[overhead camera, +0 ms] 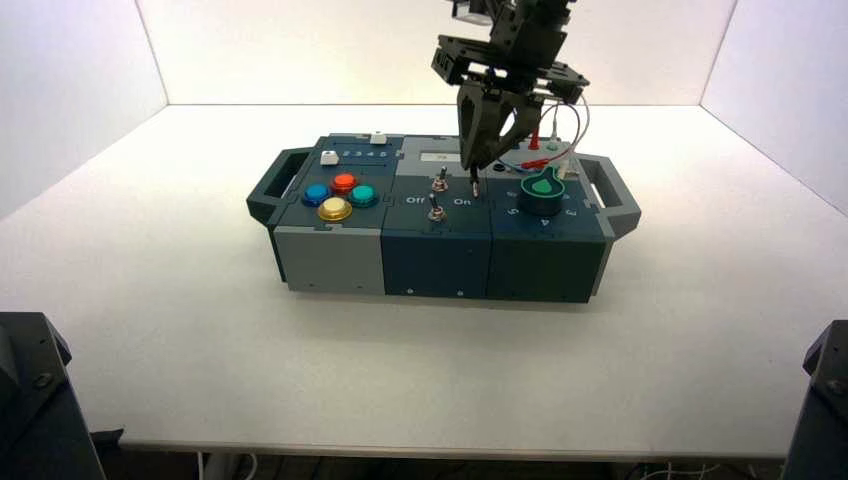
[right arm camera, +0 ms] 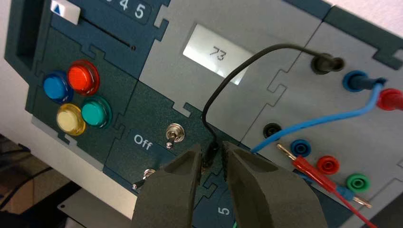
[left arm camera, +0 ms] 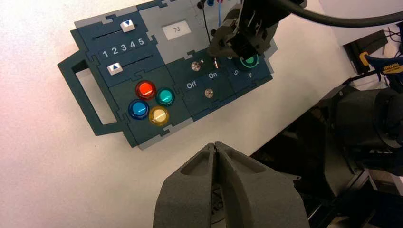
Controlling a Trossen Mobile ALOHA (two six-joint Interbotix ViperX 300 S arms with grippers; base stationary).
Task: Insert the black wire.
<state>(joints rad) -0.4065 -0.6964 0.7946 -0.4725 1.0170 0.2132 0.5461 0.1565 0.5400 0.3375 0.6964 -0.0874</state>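
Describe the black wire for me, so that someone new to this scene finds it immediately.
On the box, look beside the small screen reading 73. The thin black wire arches past it, one end in a socket, the other at the right hand. Its neighbour is blue.

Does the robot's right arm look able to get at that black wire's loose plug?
Yes, apparently: the right end effector is already around the black plug, over the box's middle. The blue wire passes beside it but doesn't seem to block the way.
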